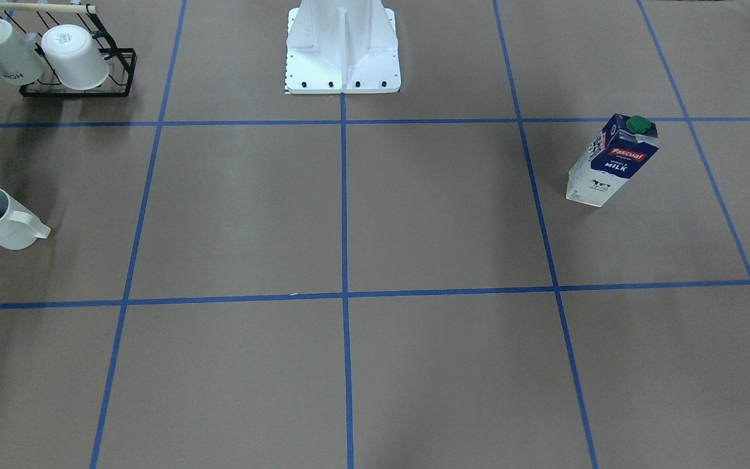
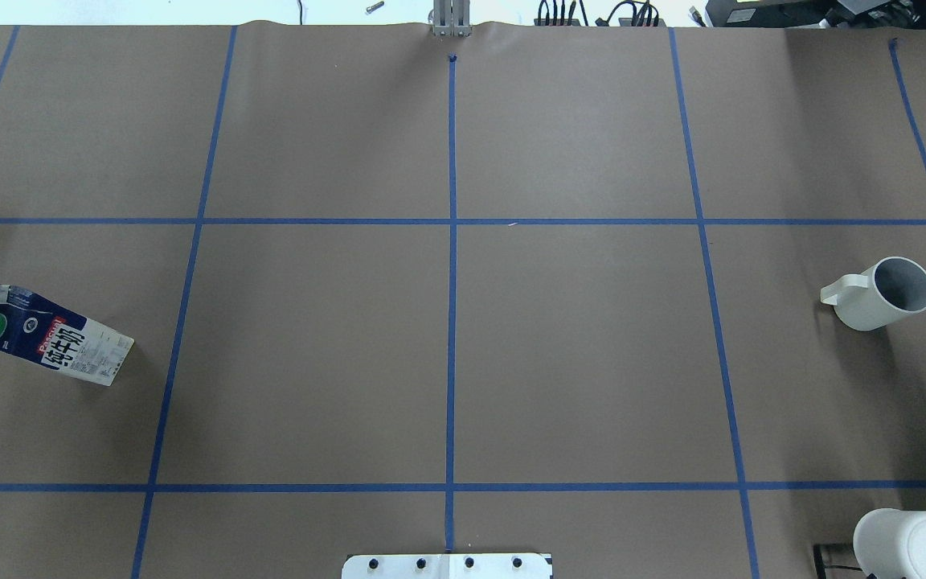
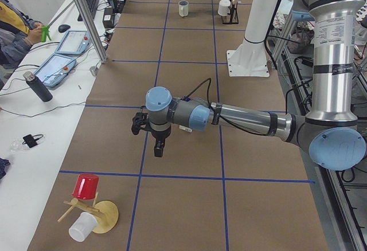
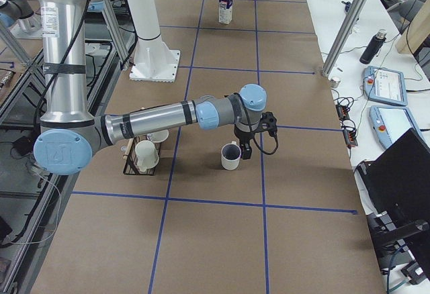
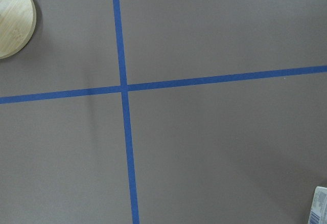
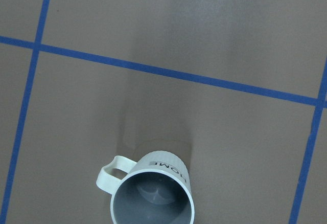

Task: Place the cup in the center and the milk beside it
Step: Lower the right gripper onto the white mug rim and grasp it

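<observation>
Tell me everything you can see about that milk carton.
The milk carton is tall, navy and white, seemingly coated cardboard, with a red Pascual label, white MILK lettering and a round green cap on its sloped top. It stands upright on the brown paper, inside one square of the blue tape grid, well off to the robot's left of the middle. Nothing touches it.

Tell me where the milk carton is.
The milk carton stands upright at the overhead view's far left, on the robot's left side, just left of a blue tape line, far from the mug.
</observation>
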Controlling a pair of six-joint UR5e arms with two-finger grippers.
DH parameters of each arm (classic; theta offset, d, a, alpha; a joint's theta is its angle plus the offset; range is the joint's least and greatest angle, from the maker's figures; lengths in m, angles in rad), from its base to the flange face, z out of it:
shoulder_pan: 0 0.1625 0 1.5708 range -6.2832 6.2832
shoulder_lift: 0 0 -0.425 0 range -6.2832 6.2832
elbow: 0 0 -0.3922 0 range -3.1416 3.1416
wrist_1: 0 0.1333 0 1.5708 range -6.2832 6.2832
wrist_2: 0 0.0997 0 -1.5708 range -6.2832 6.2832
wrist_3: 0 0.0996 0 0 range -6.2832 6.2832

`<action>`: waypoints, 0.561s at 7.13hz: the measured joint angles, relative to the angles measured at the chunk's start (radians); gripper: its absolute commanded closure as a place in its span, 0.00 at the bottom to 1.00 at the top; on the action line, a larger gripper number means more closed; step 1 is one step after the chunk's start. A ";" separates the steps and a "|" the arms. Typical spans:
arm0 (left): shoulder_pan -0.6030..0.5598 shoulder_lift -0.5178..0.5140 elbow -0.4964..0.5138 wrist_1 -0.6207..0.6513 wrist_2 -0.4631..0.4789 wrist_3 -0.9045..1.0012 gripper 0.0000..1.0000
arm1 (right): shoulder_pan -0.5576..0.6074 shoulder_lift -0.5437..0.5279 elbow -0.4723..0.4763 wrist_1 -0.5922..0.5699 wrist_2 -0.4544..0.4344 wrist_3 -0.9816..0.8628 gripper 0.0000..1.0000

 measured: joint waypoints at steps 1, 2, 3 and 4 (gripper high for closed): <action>0.001 0.000 0.001 -0.001 0.000 0.002 0.02 | -0.030 0.002 -0.018 0.001 -0.006 0.018 0.00; 0.002 -0.001 0.001 -0.003 0.002 0.002 0.02 | -0.051 0.006 -0.040 0.001 -0.013 0.029 0.00; 0.002 -0.001 0.001 -0.010 0.004 0.002 0.02 | -0.065 0.009 -0.059 0.001 -0.017 0.033 0.00; 0.002 -0.001 0.001 -0.014 0.005 0.001 0.02 | -0.074 0.010 -0.077 0.001 -0.018 0.035 0.00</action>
